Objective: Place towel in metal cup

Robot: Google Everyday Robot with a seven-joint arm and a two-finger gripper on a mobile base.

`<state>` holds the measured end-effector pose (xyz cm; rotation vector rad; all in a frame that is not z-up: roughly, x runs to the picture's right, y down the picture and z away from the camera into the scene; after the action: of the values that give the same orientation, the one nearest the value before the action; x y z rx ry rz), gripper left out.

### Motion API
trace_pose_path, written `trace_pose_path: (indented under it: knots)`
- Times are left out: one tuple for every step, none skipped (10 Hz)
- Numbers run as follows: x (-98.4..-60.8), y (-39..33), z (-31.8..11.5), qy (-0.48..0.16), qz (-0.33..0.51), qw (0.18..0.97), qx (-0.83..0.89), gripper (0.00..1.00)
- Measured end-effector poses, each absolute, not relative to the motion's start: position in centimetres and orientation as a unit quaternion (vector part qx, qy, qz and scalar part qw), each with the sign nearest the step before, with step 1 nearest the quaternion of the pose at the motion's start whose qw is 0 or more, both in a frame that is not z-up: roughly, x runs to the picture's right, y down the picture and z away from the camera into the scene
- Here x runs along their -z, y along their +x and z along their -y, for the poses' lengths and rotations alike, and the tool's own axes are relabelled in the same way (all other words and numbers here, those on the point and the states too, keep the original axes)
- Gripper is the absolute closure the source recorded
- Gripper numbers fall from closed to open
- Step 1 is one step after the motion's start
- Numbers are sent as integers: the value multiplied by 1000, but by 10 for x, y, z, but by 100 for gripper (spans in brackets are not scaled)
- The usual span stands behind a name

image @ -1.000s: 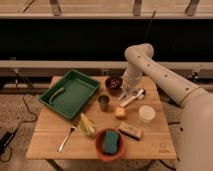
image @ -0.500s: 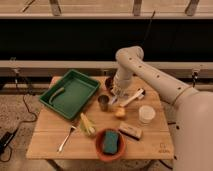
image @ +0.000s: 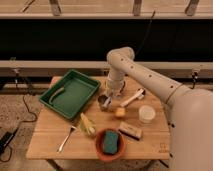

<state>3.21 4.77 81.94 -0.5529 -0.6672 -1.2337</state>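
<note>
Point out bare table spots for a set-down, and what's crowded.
Free: front-left strip by the fork, below the green tray. Crowded: centre, where the shut gripper hangs over the metal cup, beside corn, white cup and red bowl.

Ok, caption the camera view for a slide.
Robot arm moves its shut gripper over the metal cup beside the green tray on a wooden table.
</note>
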Motion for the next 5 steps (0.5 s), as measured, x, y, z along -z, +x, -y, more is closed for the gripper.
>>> trace_pose_path:
  knots:
    - [-821, 24, -47, -247, 307, 722, 568, 100]
    - [-822, 19, -47, -247, 309, 717, 574, 99]
    - [-824, 17, -47, -246, 310, 713, 578, 95]
    - [-827, 15, -47, -247, 311, 710, 581, 87]
    - [-830, 9, -47, -245, 313, 705, 587, 75]
